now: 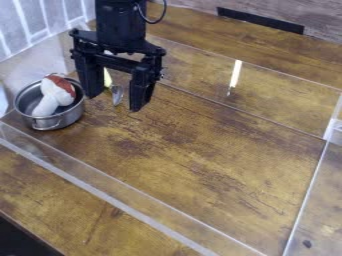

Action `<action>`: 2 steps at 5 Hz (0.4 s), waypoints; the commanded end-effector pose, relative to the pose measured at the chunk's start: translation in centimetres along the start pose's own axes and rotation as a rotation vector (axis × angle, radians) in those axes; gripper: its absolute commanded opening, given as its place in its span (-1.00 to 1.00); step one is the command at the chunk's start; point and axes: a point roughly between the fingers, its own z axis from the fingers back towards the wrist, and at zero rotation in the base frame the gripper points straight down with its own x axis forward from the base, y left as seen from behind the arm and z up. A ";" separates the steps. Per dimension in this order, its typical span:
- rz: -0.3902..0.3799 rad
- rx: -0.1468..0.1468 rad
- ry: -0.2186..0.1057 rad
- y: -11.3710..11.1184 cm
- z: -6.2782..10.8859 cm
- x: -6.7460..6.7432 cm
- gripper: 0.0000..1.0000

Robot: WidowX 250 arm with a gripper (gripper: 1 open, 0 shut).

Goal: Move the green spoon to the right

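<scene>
My gripper hangs at the upper left of the wooden table, pointing down, with its black fingers spread wide and open. A pale yellow-green sliver, the green spoon, shows between the fingers, and the gripper hides most of it. I cannot tell whether the fingers touch it. A small grey bit on the table peeks out just below the gap.
A steel bowl with a white-and-red item stands just left of the gripper. Clear plastic walls run along the front and the right side. A white rack stands at the far left edge.
</scene>
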 end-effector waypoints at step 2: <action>0.378 -0.012 -0.129 3.6 -2.2 2.7 1.00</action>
